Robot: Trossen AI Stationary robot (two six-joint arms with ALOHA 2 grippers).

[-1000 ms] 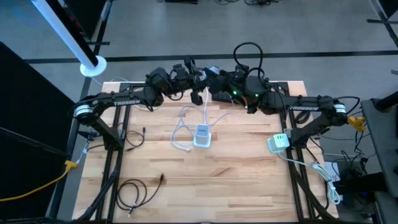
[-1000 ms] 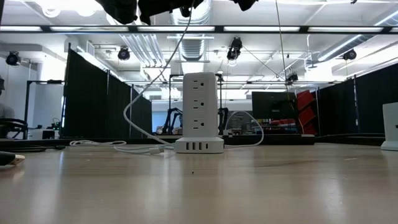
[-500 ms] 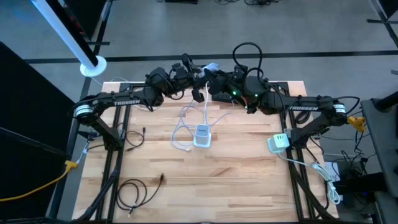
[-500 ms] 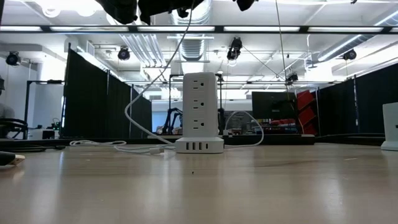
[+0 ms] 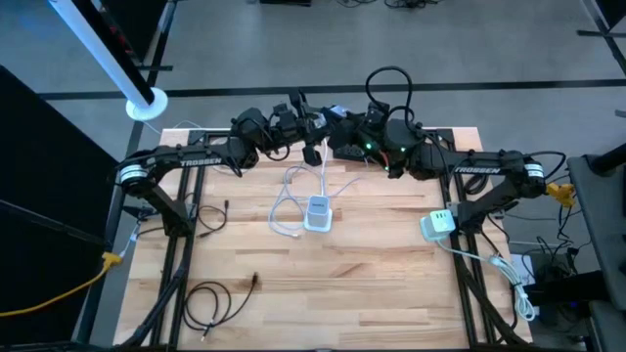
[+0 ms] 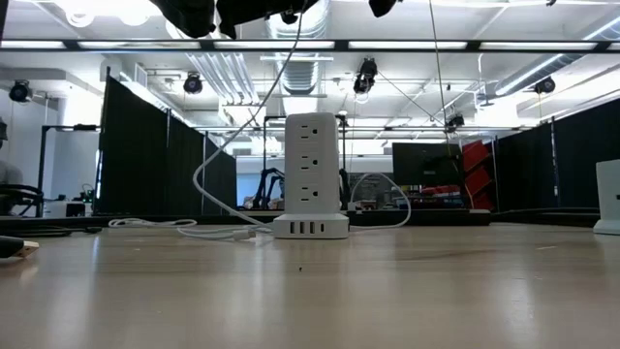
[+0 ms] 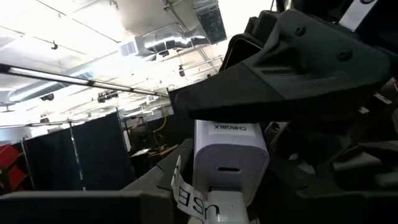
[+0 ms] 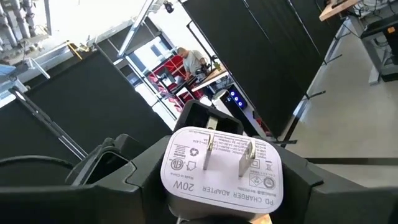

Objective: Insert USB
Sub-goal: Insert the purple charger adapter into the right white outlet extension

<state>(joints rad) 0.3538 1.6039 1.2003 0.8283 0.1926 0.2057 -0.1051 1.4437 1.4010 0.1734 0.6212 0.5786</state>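
High over the table's far middle my two grippers meet tip to tip. Between them is a white 20W charger (image 5: 315,150), its two prongs (image 8: 227,152) facing my right wrist and its oval port (image 7: 227,169) facing my left wrist. My right gripper (image 5: 330,139) is shut on the charger. My left gripper (image 5: 302,140) is shut on the charger too, with a white USB plug (image 7: 225,210) with a paper tag (image 7: 186,198) just below the port. Whether the plug sits in the charger I cannot tell. Its white cable (image 5: 324,176) hangs down to loops (image 5: 287,207) on the table. My left gripper holds the charger's body roughly level. The plug is lifted clear and its cable hangs slack. My right gripper pinches the charger's body (image 8: 180,186) between its two fingers (image 8: 130,174), one on each side. It comes level from the table's right. The charger is clear of the table.
A white power tower (image 5: 319,213) stands upright mid-table, with USB ports along its base (image 6: 310,229). A white adapter block (image 5: 439,224) lies near the right edge. Black cables lie at the left (image 5: 210,215) and near left (image 5: 210,298). The near middle of the wood top is bare.
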